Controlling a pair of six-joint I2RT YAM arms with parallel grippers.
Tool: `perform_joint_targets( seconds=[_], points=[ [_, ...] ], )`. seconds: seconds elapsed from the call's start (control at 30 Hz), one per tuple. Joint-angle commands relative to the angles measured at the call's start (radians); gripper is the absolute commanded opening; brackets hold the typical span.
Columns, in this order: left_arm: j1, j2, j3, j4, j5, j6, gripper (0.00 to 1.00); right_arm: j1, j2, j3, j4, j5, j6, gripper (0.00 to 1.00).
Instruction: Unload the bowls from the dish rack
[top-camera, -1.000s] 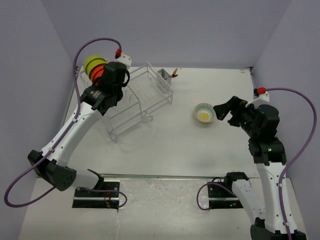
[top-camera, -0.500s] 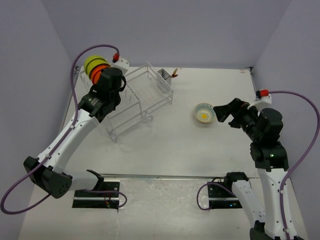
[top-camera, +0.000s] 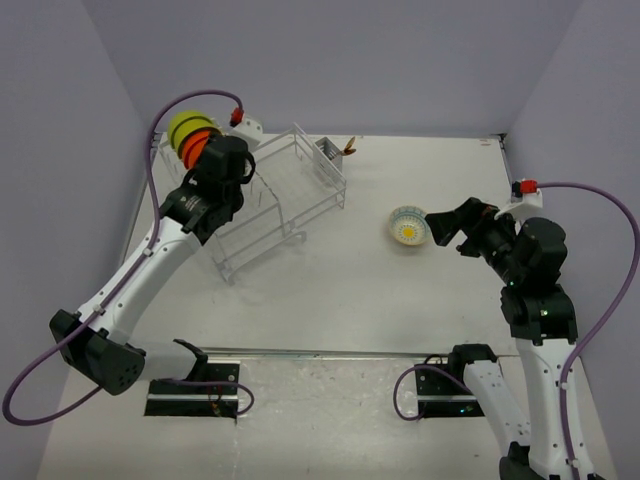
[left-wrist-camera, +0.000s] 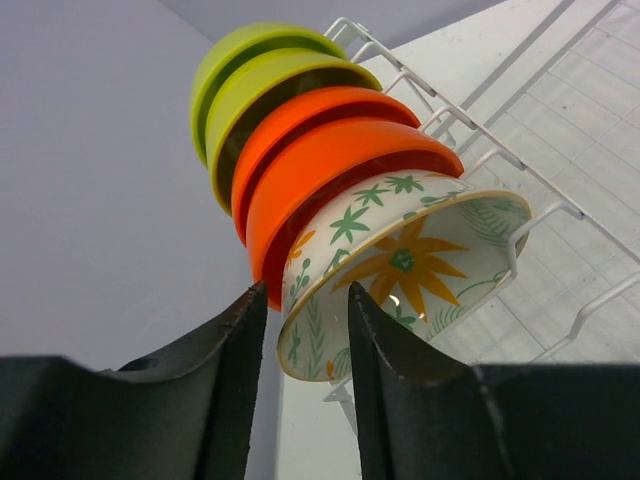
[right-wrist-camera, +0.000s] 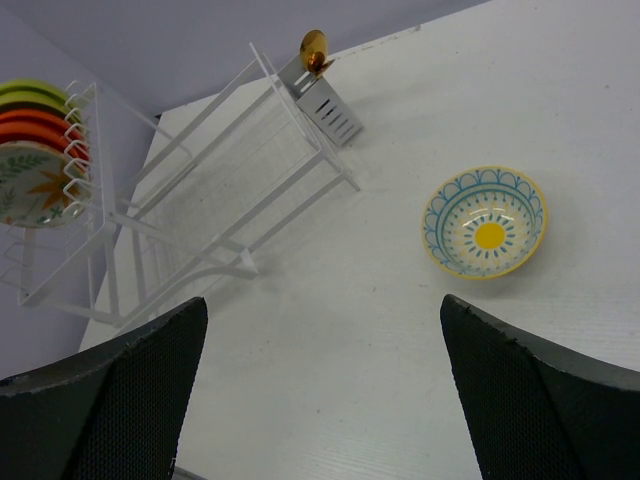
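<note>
- The left gripper (left-wrist-camera: 305, 290) has its jaws part-way apart and clamped on nothing. In the left wrist view the lower rim of the cream bowl (left-wrist-camera: 400, 270) lines up with the gap. Contact between a finger and the rim cannot be confirmed.
- The cream bowl is directly ahead of the fingertips and is the nearest bowl of the row. It stands on edge, with its flowered inside facing the camera side.
- The row runs away from the left gripper. The order is cream bowl, orange bowls (left-wrist-camera: 330, 150), then green bowls (left-wrist-camera: 265, 70) farthest off. All are on edge, nested close, and held by the uprights at the far-left end of the rack (top-camera: 290, 190).
- Judgement: the bowls should come off from the near end, one at a time, each gripped across its rim and lifted clear of the uprights.
- The left arm is at the row. The right gripper (right-wrist-camera: 322, 302) is spread wide and empty, well apart from the rack across the table (top-camera: 340, 290).
- Count in the rack: one cream, two orange, and what reads as two green.
- Count out of the rack: one blue bowl (right-wrist-camera: 485, 222), upright on the table just beside the right gripper.
</note>
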Motion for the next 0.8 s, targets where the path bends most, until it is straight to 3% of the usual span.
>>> perform_joint_targets(
  seconds=[0.0, 0.17, 0.23, 0.43, 0.53, 0.7, 0.77],
  points=[
    [0.002, 0.011, 0.021, 0.044, -0.001, 0.009, 0.44, -0.004, -0.003, 0.019, 0.025, -0.021, -0.003, 0.99],
    [0.002, 0.02, 0.027, 0.065, -0.021, 0.028, 0.4, -0.004, -0.002, 0.013, 0.026, -0.025, -0.003, 0.99],
    [0.002, 0.021, 0.028, 0.07, -0.018, 0.035, 0.32, -0.004, -0.002, 0.01, 0.026, -0.025, -0.004, 0.99],
    [0.004, 0.029, 0.013, 0.096, -0.031, 0.059, 0.32, -0.004, -0.002, 0.013, 0.026, -0.027, -0.012, 0.99],
    [0.013, 0.031, 0.011, 0.105, -0.028, 0.066, 0.27, -0.004, -0.003, 0.013, 0.025, -0.025, -0.015, 0.99],
    [0.015, 0.05, 0.019, 0.105, -0.027, 0.066, 0.06, -0.004, -0.008, 0.005, 0.029, -0.03, -0.013, 0.99],
    [0.015, 0.055, 0.024, 0.098, -0.034, 0.065, 0.02, -0.004, -0.009, 0.001, 0.032, -0.033, -0.012, 0.99]
  ],
)
